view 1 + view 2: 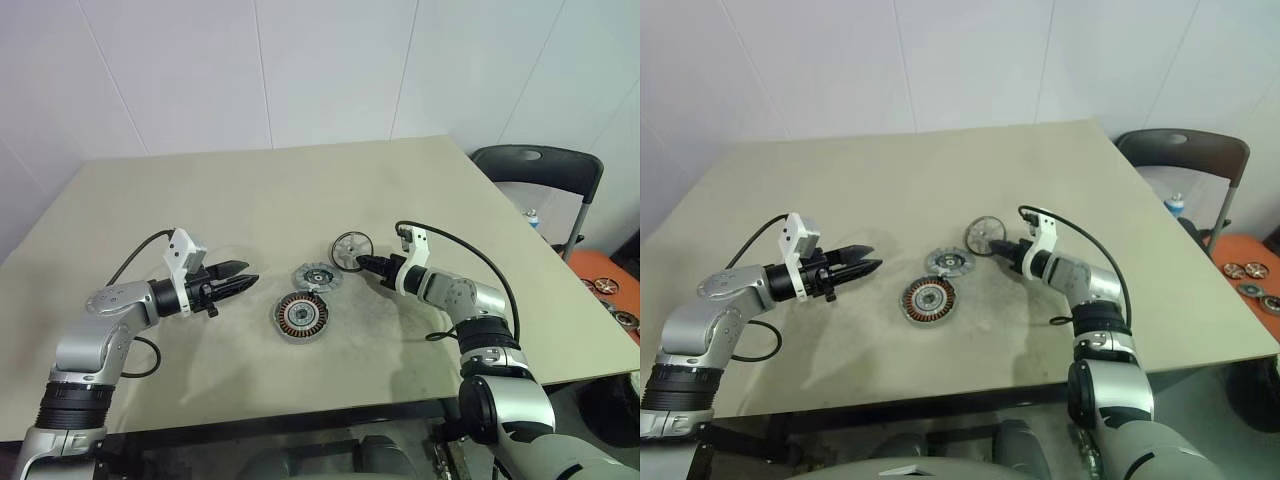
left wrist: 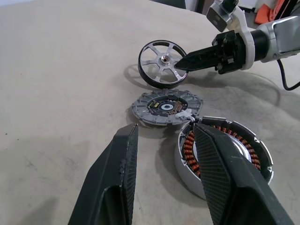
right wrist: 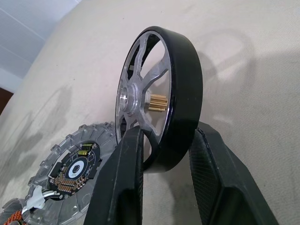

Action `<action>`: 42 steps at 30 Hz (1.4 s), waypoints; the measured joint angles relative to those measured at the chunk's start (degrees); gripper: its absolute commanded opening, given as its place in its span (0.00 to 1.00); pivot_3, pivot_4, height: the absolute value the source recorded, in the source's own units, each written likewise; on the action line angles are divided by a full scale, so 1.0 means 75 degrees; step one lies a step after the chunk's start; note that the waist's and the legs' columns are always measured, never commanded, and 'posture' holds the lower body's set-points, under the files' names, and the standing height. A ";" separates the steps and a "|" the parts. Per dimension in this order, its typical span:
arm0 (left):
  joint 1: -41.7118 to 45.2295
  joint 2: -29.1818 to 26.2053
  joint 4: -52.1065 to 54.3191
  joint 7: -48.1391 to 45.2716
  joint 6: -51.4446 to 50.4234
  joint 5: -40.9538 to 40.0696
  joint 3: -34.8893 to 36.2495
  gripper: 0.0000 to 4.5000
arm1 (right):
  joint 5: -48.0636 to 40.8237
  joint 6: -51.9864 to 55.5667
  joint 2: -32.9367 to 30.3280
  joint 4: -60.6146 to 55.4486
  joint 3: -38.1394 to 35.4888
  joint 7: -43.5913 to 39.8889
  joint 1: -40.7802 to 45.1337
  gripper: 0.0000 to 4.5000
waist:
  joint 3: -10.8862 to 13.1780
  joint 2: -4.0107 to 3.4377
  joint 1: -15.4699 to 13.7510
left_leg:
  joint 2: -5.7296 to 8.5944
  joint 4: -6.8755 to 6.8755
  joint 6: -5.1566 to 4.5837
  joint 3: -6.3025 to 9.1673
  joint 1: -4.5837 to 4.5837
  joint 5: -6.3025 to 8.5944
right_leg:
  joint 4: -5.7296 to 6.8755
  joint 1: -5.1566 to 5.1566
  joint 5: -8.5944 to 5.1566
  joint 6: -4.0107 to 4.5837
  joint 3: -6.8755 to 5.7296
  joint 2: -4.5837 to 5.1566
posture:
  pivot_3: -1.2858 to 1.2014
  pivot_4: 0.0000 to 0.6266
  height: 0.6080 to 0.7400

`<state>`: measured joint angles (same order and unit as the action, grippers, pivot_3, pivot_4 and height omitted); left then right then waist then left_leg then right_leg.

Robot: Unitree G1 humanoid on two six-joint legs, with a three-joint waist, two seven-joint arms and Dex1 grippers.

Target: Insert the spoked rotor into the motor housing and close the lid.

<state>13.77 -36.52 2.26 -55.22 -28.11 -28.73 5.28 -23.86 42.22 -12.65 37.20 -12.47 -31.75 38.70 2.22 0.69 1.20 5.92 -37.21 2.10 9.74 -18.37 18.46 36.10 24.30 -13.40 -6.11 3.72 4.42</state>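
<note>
The spoked rotor [image 3: 159, 98], a dark ring with silvery spokes, stands on edge on the table. My right gripper [image 1: 362, 263] is shut on its rim, one finger on each side. The lid [image 1: 316, 277], a grey slotted disc, lies flat just left of the rotor. In front of the lid lies the motor housing [image 1: 300, 316] with its copper windings facing up. My left gripper [image 1: 248, 278] hovers left of the lid and housing, pointing at them. It is open with nothing between its fingers [image 2: 117, 173].
The tan table [image 1: 250, 190] has free room at the back and on the left. A dark chair [image 1: 540, 165] stands past the right far corner. More small discs [image 1: 610, 290] lie on an orange surface beyond the right edge.
</note>
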 measured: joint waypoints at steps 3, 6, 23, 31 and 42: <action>0.0000 0.0007 -0.0004 0.0001 0.0009 0.0003 0.0000 0.44 | -0.0038 0.0084 0.0000 -0.0012 -0.0045 0.0008 -0.0005 0.22 | 0.0000 0.0000 0.0001 | 0.0000 0.0000 0.0000 0.0000 0.0001 0.0000 | 0.0000 0.0000 0.0002 0.0000 0.0000 -0.0001 | 0.52 0.00 1.00; 0.0001 0.0013 -0.0011 0.0005 0.0019 0.0010 0.0000 0.44 | -0.0471 0.0800 -0.0008 -0.0223 -0.0335 -0.0048 -0.0038 0.19 | 0.0000 0.0000 0.0002 | -0.0001 0.0001 0.0000 0.0001 0.0000 0.0000 | 0.0000 0.0002 0.0002 0.0000 0.0001 -0.0001 | 0.52 0.00 1.00; 0.0044 0.0071 -0.0105 0.0005 0.0055 0.0099 -0.0003 0.44 | -0.2948 0.4919 -0.0552 -0.2099 -0.1260 -0.0573 -0.0357 0.19 | 0.0002 -0.0003 -0.0045 | -0.0001 0.0004 -0.0008 -0.0002 -0.0012 0.0005 | -0.0011 0.0007 0.0003 -0.0001 0.0000 0.0003 | 0.52 0.00 1.00; 0.0071 0.0060 -0.0143 -0.0076 0.0056 0.0102 -0.0003 0.44 | -0.3794 0.6105 -0.0979 -0.4729 0.0349 -0.1308 -0.1463 0.19 | 0.0003 -0.0004 -0.0015 | -0.0004 -0.0004 -0.0021 -0.0018 -0.0011 0.0012 | -0.0012 0.0008 0.0007 -0.0014 0.0004 0.0007 | 0.52 0.00 1.00; 0.0032 0.0053 0.0054 -0.0102 -0.0040 0.0095 -0.0006 0.44 | -0.3349 0.5059 -0.0600 -0.4301 0.1587 -0.1461 -0.0851 0.19 | 0.0002 -0.0001 -0.0042 | -0.0002 -0.0011 -0.0021 -0.0017 -0.0011 0.0013 | -0.0014 0.0006 0.0012 -0.0020 0.0004 0.0006 | 0.52 0.00 1.00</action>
<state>14.02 -36.12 2.66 -55.99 -28.41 -28.01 5.24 -48.98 80.16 -17.15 4.94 -0.57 -42.70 32.32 2.23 0.68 0.88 5.90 -37.29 1.94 9.61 -18.46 18.55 36.00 24.35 -13.30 -6.26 3.75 4.46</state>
